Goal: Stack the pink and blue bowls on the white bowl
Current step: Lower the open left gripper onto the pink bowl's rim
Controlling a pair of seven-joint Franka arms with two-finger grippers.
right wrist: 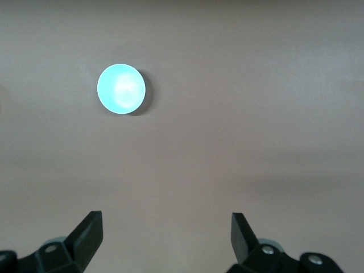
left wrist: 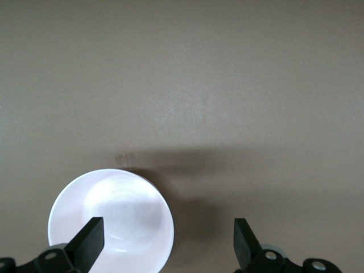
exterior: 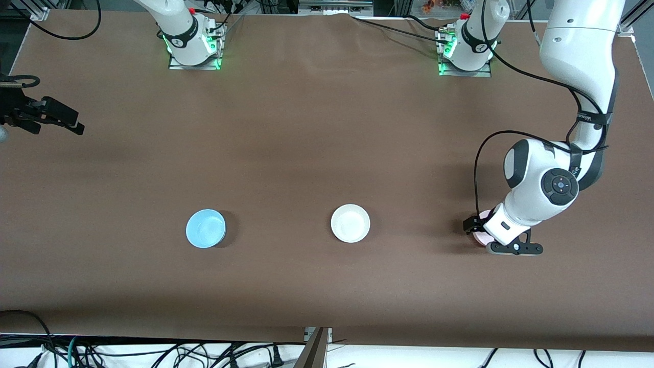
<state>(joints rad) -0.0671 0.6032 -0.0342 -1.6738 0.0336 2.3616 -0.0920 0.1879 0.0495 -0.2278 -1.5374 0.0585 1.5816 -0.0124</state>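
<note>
**Three bowls on a brown table**

The table (exterior: pixel 317 128) is covered in plain brown material, and three small bowls stand on it in a row, well apart. The blue bowl (exterior: pixel 205 228) sits toward the right arm's end. The white bowl (exterior: pixel 350 223) stands in the middle of the row. The pink bowl (exterior: pixel 479 236) is toward the left arm's end, partly hidden from the front camera by the left gripper. The two arm bases (exterior: pixel 193 48) are mounted along the table's edge farthest from the front camera.
</note>
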